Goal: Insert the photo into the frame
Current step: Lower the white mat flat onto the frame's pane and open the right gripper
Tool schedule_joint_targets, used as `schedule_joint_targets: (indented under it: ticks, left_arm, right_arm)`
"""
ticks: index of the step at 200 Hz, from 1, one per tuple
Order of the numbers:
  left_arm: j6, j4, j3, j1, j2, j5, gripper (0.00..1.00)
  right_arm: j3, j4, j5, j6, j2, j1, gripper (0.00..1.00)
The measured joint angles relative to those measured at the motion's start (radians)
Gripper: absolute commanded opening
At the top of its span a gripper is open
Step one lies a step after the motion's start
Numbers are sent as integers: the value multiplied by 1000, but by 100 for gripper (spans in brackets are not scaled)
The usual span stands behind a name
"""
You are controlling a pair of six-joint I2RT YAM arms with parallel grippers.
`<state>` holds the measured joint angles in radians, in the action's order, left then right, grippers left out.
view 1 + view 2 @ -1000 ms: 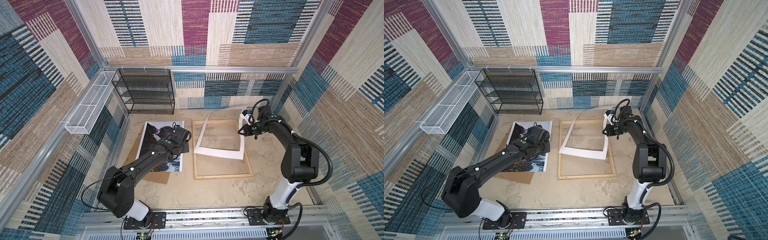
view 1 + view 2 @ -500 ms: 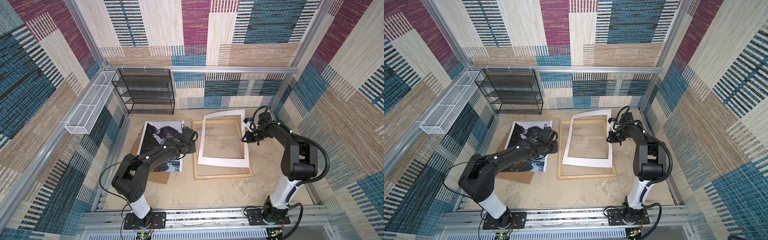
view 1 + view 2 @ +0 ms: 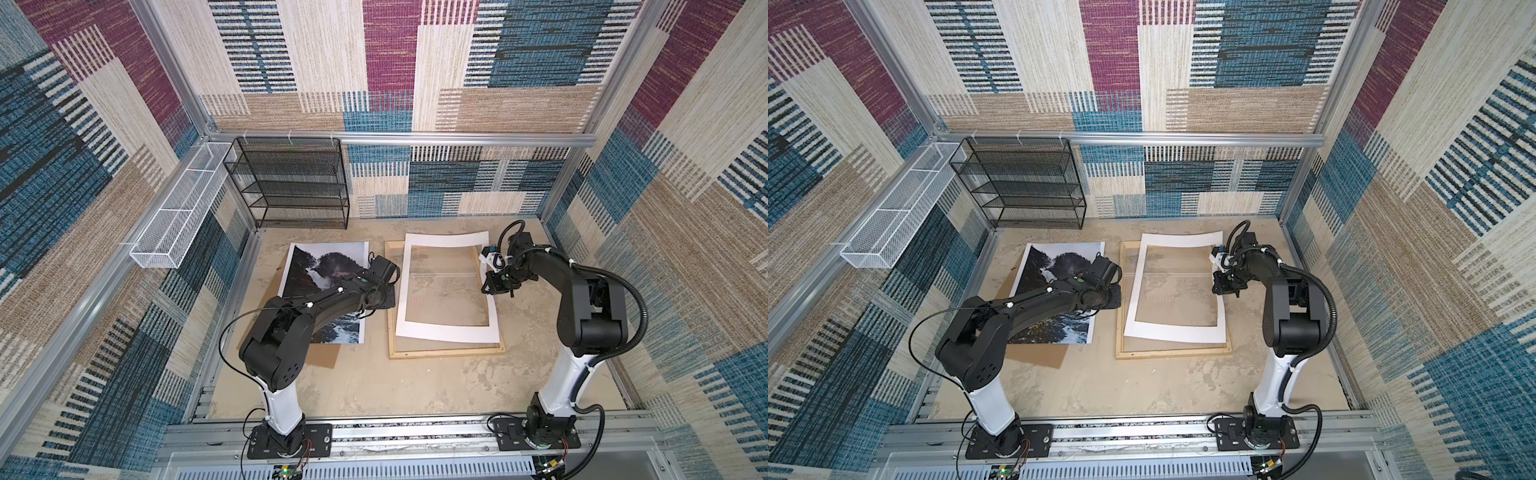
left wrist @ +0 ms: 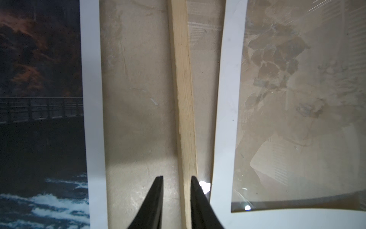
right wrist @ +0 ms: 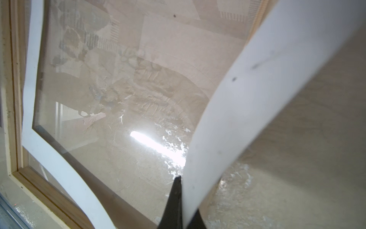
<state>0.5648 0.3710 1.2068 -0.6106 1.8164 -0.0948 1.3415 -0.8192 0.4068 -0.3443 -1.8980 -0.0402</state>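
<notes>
**Left wrist view: a limp print lies beside the frame**

The photo (image 4: 39, 99) lies flat on the counter (image 4: 138, 79), partly over a brown backing board (image 3: 320, 357). It is just beside the frame (image 4: 184, 99), not in it. It looks like thin, light paper that would probably sag or crease if pinched mid-sheet. The plain white border on the side facing the frame seems the safest place to hold it. The left pincer (image 4: 176, 178) stands apart, its tips either side of the pale, grainy wooden rail. The right pincer (image 5: 181, 179) is clamped on the white mat (image 5: 257, 79), which bows upward over the frame's clear, reflective pane (image 5: 118, 99).
</notes>
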Motion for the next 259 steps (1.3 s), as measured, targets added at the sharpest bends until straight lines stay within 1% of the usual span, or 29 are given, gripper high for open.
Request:
schedule_joint_targets:
  ticks: [19,45,55,91,138,157,212,259]
  left_arm:
    - [-8,-9,7,0,11,26,29]
    - [-24,-30,17,-7,24,61,29]
    - [-31,-33,24,-11,32,81,29]
    - [-37,-30,42,-16,48,82,28]
    - [-1,46,63,-10,42,-30,29]
    - [12,67,64,-6,41,-56,29]
    - [16,82,41,-3,36,-60,28]
    - [16,82,33,4,28,-58,28]
  right_arm:
    - [4,-1,-23,0,-4,2,0]
    - [25,6,-57,0,-17,2,4]
    - [32,8,-62,0,-26,2,4]
    - [40,6,-67,-5,-37,2,2]
    - [18,8,-69,-5,8,51,0]
    - [8,12,-69,-4,11,74,0]
    - [-24,15,-89,21,18,100,0]
    - [-53,25,-114,27,56,143,1]
